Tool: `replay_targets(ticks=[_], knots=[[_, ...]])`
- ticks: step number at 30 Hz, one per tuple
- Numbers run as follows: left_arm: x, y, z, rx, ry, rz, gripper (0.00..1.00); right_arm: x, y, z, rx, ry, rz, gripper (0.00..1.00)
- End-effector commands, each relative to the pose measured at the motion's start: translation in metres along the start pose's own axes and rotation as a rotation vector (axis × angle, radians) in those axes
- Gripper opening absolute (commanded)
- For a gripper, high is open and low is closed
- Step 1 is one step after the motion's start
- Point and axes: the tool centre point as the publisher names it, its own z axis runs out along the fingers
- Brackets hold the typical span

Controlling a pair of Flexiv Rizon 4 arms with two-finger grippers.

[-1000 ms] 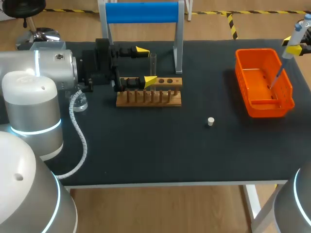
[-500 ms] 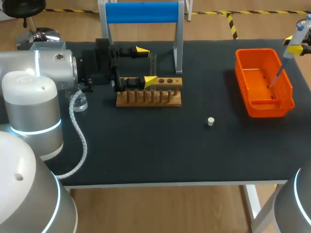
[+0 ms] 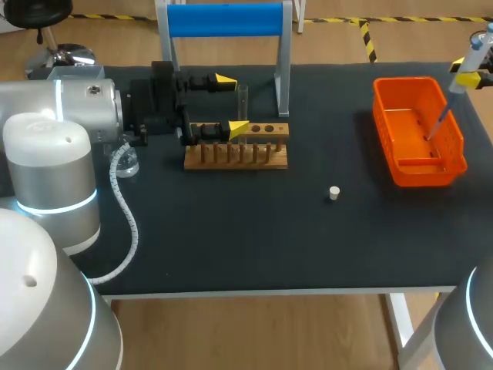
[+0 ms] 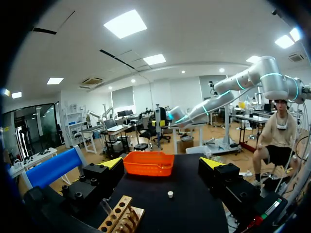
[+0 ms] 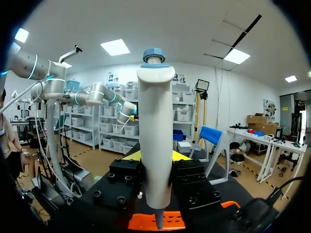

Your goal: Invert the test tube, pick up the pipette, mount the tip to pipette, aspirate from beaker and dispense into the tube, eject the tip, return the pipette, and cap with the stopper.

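Our right end effector (image 3: 466,75) is closed on the pipette (image 5: 154,121), with both yellow-tipped fingers pressing its white barrel from either side. The slim lower end of the pipette hangs slanted below it, over the orange basket (image 3: 422,176). We judge the step in hand to be taking hold of the test tube with the left end effector. Our left end effector (image 3: 233,102) stands wide open and holds nothing. The test tube (image 3: 243,106) stands upright well below its two tips, in the wooden rack (image 3: 254,159), and neither finger touches the glass. The stopper (image 3: 333,193) lies loose on the desk (image 3: 254,239), well apart from both end effectors. We see three risks from here. Because the pipette hangs slanted rather than plumb, a released tip could leave off-line, strike the basket's wall or rim and bounce onto the desk. The push of ejecting could shift the smooth barrel within the right fingers. Any sideways move of the open left fingers, once about the tube, could tilt the tube or drag the rack along.
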Motion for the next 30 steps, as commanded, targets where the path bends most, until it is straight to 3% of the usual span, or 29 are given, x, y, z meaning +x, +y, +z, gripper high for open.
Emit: replay_targets(ticks=[1, 10, 14, 30], knots=[[0.001, 0.001, 0.001, 0.002, -0.003, 0.001, 1.0, 0.0, 0.001, 0.0, 0.002, 0.0, 0.0, 0.0], [0.001, 0.001, 0.001, 0.002, -0.003, 0.001, 1.0, 0.0, 0.001, 0.0, 0.002, 0.0, 0.0, 0.0], [-0.004, -0.009, 0.019, 0.006, -0.025, -0.002, 1.0, 0.0, 0.001, 0.0, 0.002, 0.0, 0.0, 0.0], [-0.007, -0.047, 0.174, -0.066, -0.04, -0.096, 1.0, 0.0, 0.001, 0.0, 0.002, 0.0, 0.0, 0.0]])
